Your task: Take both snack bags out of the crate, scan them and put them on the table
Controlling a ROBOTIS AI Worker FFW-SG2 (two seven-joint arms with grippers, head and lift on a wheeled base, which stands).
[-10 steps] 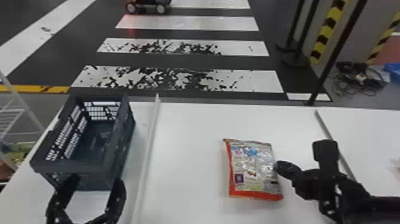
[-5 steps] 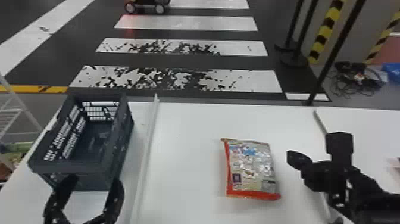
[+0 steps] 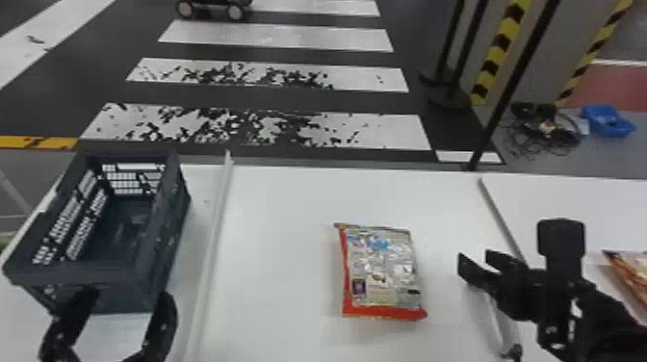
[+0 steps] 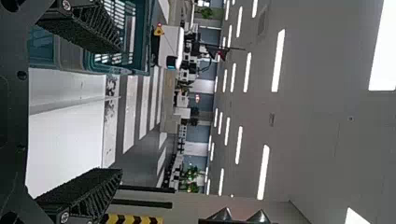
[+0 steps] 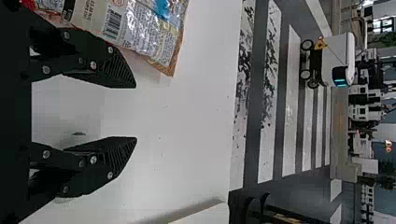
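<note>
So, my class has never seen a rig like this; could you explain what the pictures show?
This is a robot with two black arms, each ending in a two-fingered gripper. One picture comes from its head, looking down; the other two come from its wrists and are turned sideways. On the white table are a snack bag in the middle and a dark crate at the robot's left; part of another bag shows far right. The left gripper is at the crate's near end. Both grippers are open, holding nothing.
</note>
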